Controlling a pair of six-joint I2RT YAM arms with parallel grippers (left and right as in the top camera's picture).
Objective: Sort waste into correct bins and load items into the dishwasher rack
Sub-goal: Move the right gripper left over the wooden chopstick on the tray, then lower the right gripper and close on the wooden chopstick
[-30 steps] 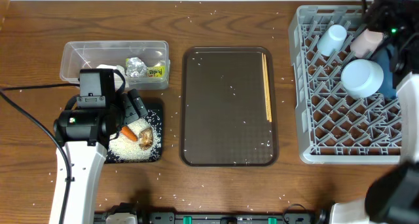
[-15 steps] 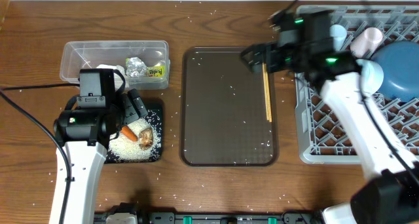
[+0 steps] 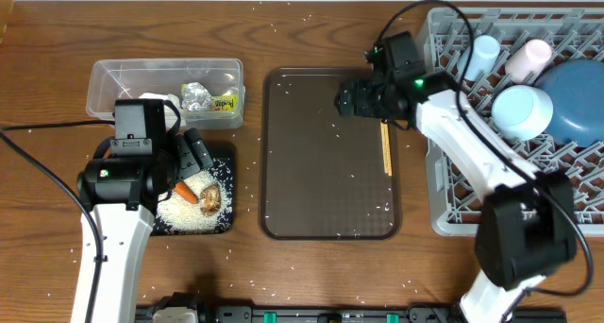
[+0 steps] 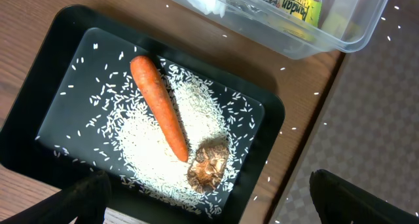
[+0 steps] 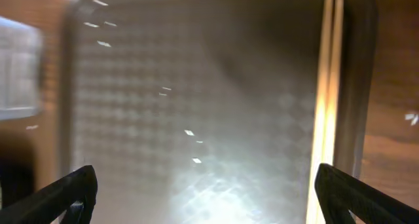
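The chopsticks [image 3: 385,151] lie side by side along the tray's [image 3: 267,153] 3 o'clock rim, running from 12 to 6. My right gripper [image 3: 347,98] hangs over the tray's 1 o'clock corner, jaws spread wide with nothing in them. In the wrist view the sticks sit out by one fingertip, not centred. I judge I should shift toward 3 o'clock until both sticks lie between the fingers, then close across them near mid-length so they lift level. The raised rim runs just beside them, so the outer finger has little room, while the tray floor toward 9 o'clock is open. The rack [image 3: 444,172] stands just beyond at 3 o'clock, crowded toward 12. My left gripper [image 3: 193,155] hovers spread and empty over the black tray [image 4: 39,93].
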